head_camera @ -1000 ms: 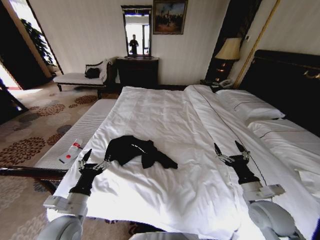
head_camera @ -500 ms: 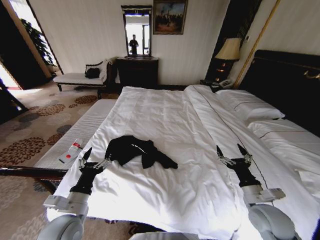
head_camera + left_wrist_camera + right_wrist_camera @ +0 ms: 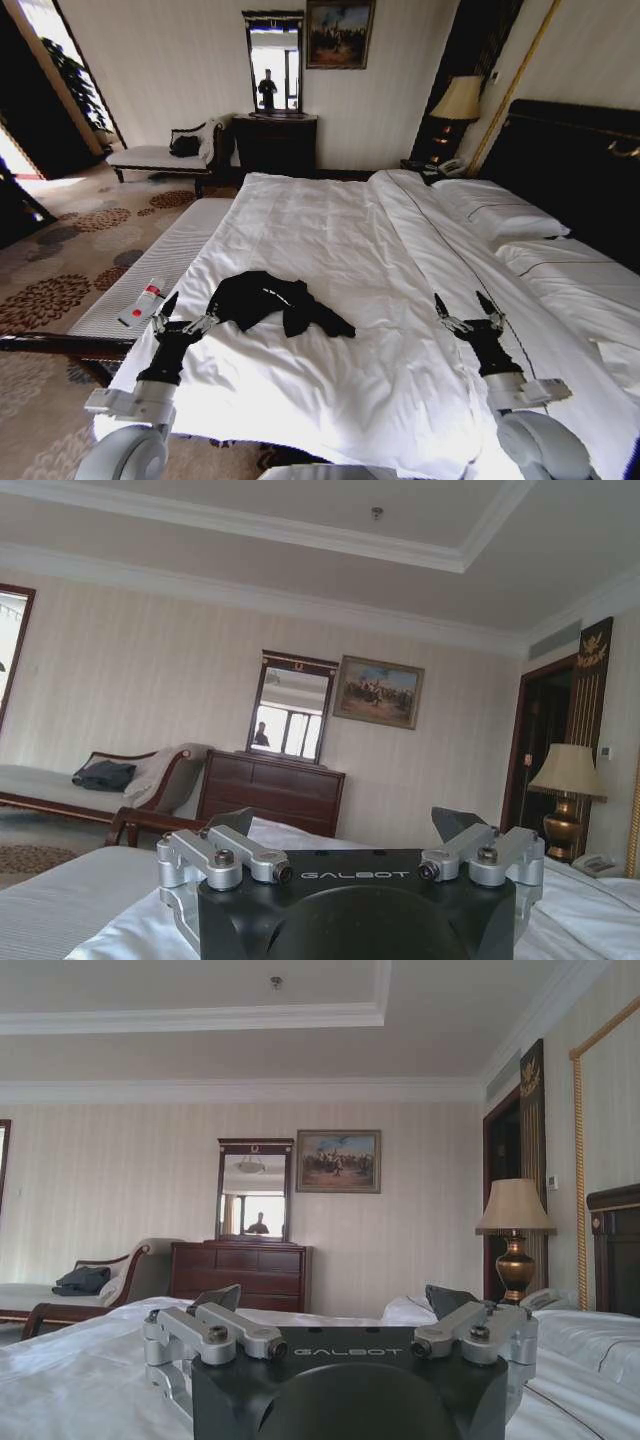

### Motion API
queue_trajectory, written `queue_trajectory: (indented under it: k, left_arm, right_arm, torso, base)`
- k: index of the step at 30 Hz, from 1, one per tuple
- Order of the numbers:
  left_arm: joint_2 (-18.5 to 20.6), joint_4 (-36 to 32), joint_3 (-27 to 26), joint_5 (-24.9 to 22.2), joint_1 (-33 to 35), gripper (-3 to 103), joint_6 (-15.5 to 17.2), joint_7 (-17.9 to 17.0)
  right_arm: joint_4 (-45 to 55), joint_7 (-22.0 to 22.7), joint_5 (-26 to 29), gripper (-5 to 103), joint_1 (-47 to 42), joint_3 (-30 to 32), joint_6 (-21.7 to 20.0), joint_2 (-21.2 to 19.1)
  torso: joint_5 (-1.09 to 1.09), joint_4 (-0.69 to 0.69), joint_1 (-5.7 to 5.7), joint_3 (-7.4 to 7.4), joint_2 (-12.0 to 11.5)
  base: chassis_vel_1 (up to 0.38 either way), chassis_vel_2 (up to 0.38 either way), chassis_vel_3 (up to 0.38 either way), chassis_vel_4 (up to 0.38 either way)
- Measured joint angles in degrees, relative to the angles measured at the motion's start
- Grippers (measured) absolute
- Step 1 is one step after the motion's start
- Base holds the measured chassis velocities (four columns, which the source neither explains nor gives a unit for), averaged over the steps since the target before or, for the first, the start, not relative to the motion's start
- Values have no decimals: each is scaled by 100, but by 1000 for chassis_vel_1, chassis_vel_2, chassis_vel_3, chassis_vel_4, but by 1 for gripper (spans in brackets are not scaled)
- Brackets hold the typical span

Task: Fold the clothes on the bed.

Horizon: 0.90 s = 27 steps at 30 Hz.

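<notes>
On the bed (image 3: 330,230), toward the near left of the white sheet, lies one black shirt (image 3: 275,300), crumpled in a loose heap with a sleeve or hem trailing off toward 4 o'clock. No flat panel, straight edge or crease shows on it, so by my reading the folding has not begun: the shirt would have to be spread out and then folded, all of which is left.

At 8 o'clock from the shirt, just beside its near edge, hovers the left gripper (image 3: 184,313), its two fingers spread wide and pointing level past the heap toward the far wall, with nothing between them. Well apart at 3 o'clock from the shirt, the right gripper (image 3: 467,310) hangs over bare sheet, likewise wide open and empty. Both wrist views confirm the gap between the fingers: left gripper (image 3: 349,832), right gripper (image 3: 340,1305), each looking across the sheet at the far wall.

Count: one shirt, two grippers, one bed. Two pillows (image 3: 497,210) lie at the head end, at 2 o'clock from the shirt. Left of the bed runs one white bench (image 3: 150,270), and on it, at 9 o'clock from the shirt, lies one red-and-white tube (image 3: 143,303), not part of the job.
</notes>
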Motion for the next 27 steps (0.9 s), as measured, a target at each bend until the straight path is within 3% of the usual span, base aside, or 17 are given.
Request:
queue_trajectory:
  k: [15, 27]
  left_arm:
    - [-41, 51, 96, 120, 13, 100, 39, -2]
    - [9, 292, 49, 138, 28, 100, -188, -25]
  right_arm:
    - [65, -42, -24, 100, -118, 36, 43, 11]
    - [91, -14, -18, 100, -92, 51, 25, 7]
  torso:
    - [0, 0, 0, 0, 0]
    - [0, 0, 0, 0, 0]
  base:
    - [0, 0, 0, 0]
    - [0, 0, 0, 0]
